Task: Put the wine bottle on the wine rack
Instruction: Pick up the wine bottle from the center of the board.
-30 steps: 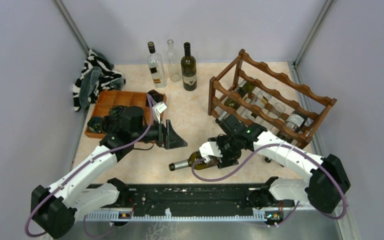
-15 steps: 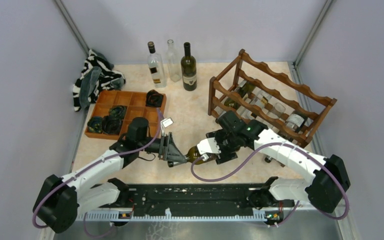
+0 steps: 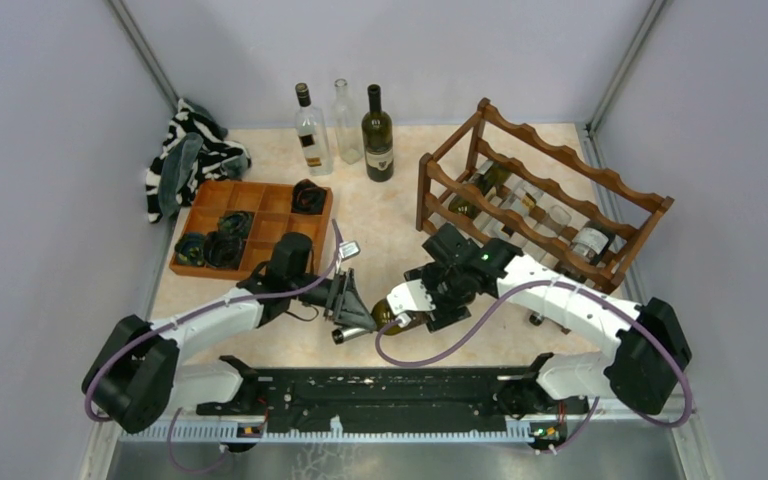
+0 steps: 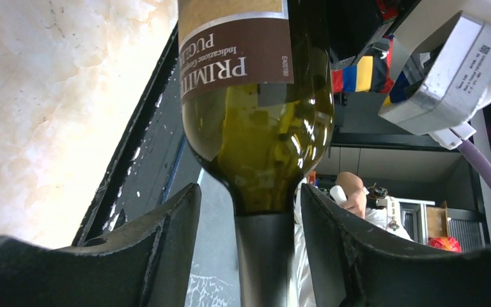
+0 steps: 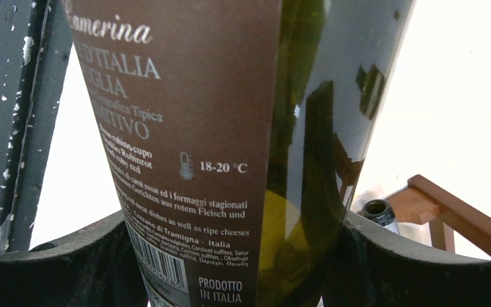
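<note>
The wine bottle (image 3: 388, 317) is dark green with a brown label and lies nearly level near the table's front edge, neck pointing left. My right gripper (image 3: 418, 303) is shut on its body; the right wrist view shows the label (image 5: 185, 147) pressed between both fingers (image 5: 64, 262). My left gripper (image 3: 352, 316) is open, its fingers (image 4: 160, 243) straddling the bottle's black neck (image 4: 265, 262) with a gap on each side. The dark reddish-brown wine rack (image 3: 560, 170) stands at the back right, behind my right arm, with several bottles lying in it.
Three upright bottles (image 3: 346, 122) stand at the back centre. An orange-brown compartment tray (image 3: 260, 195) with dark items lies at the left, a striped cloth (image 3: 188, 155) behind it. The black base rail (image 3: 380, 395) runs along the near edge. A rack rail (image 5: 451, 214) shows behind the bottle.
My left arm moved down and toward the table's near edge, bringing its open fingers around the bottle's neck. My right gripper kept the bottle roughly in place.
</note>
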You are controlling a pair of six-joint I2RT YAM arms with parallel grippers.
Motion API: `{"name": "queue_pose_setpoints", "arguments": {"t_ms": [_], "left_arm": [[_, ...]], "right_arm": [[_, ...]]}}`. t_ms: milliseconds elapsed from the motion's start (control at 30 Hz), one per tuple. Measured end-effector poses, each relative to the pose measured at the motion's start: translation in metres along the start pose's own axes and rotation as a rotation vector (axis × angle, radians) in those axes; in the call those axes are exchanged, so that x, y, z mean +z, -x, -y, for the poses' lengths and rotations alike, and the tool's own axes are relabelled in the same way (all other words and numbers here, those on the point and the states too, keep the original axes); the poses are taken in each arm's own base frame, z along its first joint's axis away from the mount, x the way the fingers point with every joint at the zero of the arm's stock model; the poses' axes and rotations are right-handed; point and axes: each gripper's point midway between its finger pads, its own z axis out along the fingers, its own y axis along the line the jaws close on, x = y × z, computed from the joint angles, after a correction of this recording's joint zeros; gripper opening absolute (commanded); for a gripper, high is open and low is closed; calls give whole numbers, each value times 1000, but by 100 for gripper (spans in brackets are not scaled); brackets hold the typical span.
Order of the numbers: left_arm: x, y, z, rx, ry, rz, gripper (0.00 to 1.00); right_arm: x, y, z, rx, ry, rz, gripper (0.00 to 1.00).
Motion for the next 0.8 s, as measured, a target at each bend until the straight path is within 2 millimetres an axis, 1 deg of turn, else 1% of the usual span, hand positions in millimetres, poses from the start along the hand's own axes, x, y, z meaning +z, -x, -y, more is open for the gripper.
{"name": "queue_pose_setpoints", "arguments": {"t_ms": [233,333,467,567,633,733,800], "left_arm": [[7,-4,4,11,-17,-44,63],[8,-5,4,12,-23,-55,58],[9,-7,2,4,-23,-67,58],[10,-8,1,3,-26,-75,54],[10,-9,-1,7,-27,-80,54],[10,-10,-1,9,-31,-88,57],[9,-11,0,14,-35,-92,56]], "right_arm": [[3,3,7,-7,0,-9,0],[4,0,8,-5,2,-21,0],[4,-2,9,-5,-1,-34,0],[4,-4,9,-3,-5,-46,0],[4,-4,10,-3,-6,-48,0],[4,-5,10,-2,-8,-52,0],[3,-6,10,-2,-10,-56,0]]}}
